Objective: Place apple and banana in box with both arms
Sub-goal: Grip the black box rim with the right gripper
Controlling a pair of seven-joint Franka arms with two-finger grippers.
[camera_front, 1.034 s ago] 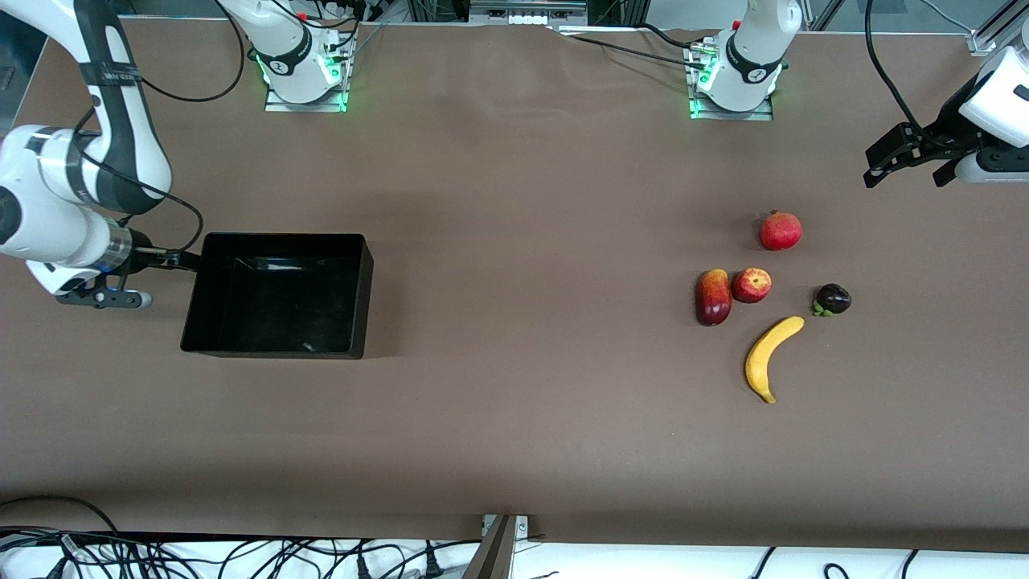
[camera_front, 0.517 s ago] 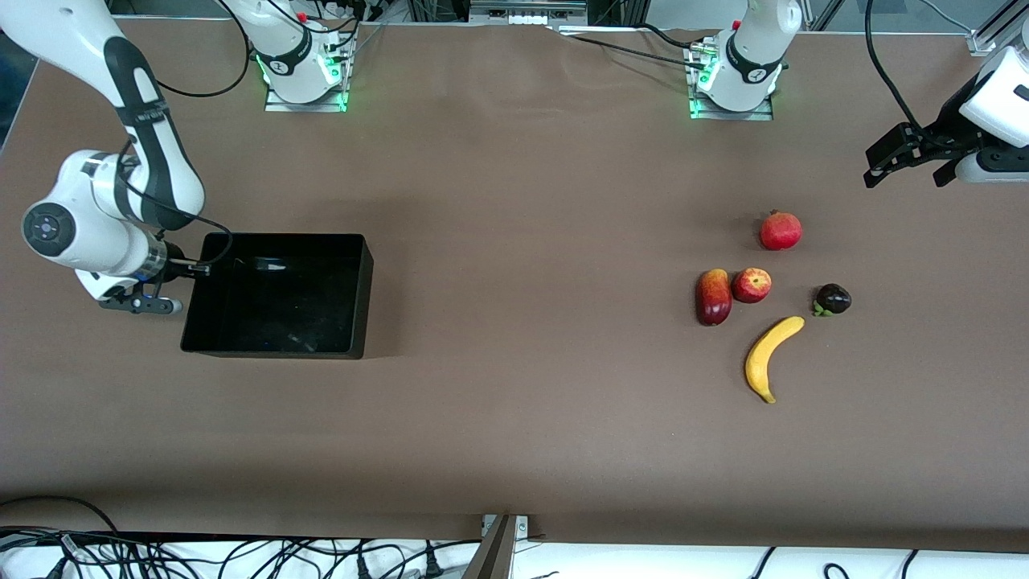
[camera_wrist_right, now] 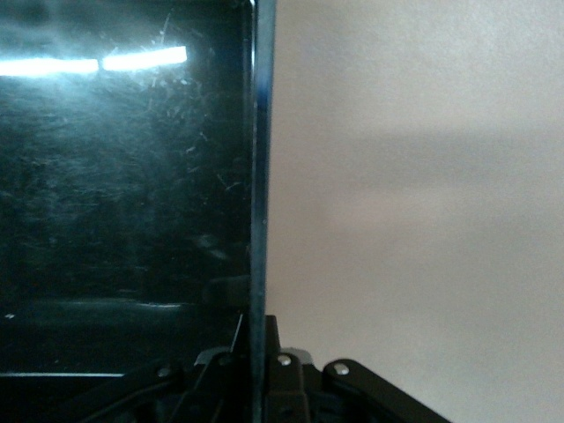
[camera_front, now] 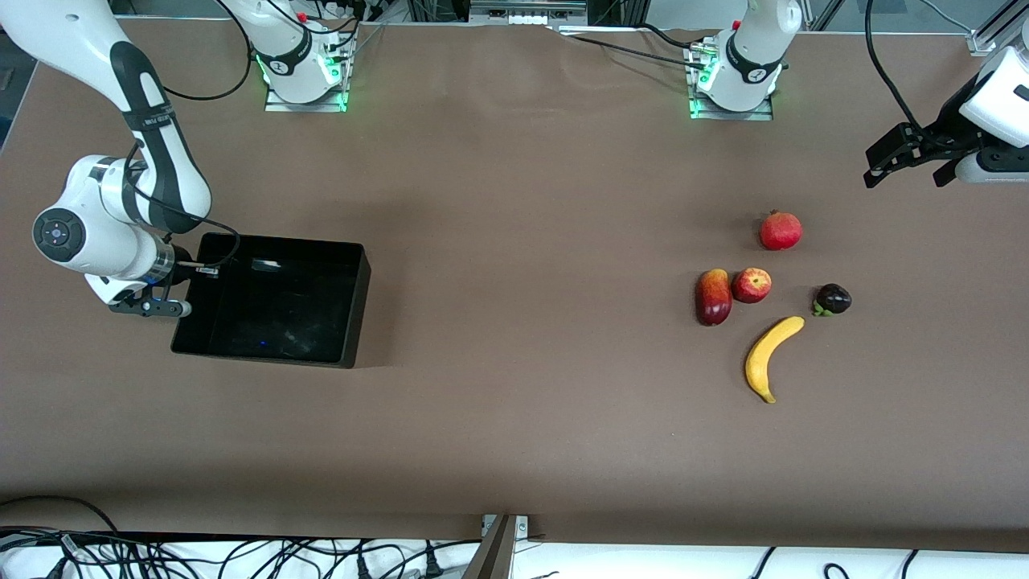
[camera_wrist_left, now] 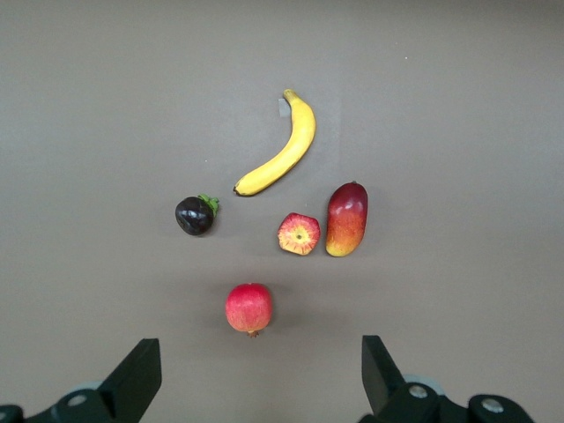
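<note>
Nearest the front camera, toward the left arm's end of the table: banana point(camera_front: 769, 356), curved, yellow, lying flat and untouched; just farther, apple point(camera_front: 752, 285), small, round, red with yellowish streaks, touching or nearly touching an elongated dark red-orange fruit point(camera_front: 713, 297); beside them a dark purple fruit with a green calyx point(camera_front: 833, 299); farther still, a pomegranate point(camera_front: 780, 231) with its crown tip.

Toward the right arm's end: box point(camera_front: 354, 305), shallow, glossy black, empty, apparently skewed on the table; right gripper point(camera_front: 195, 271) pinched on the rim of its end wall, the thin wall edge running straight between the closed fingers in the right wrist view.

Farthest, off by the table's edge: left gripper point(camera_front: 904, 157), fingers spread wide, holding nothing, waiting above bare table, well apart from the fruit.

Risks, judged from here: thin slick wall slipping from a narrow pinch if dragged fast; box pivoting about the single hold and swinging askew; later, apple easily confused with its red neighbours, or nudged into them on approach.
</note>
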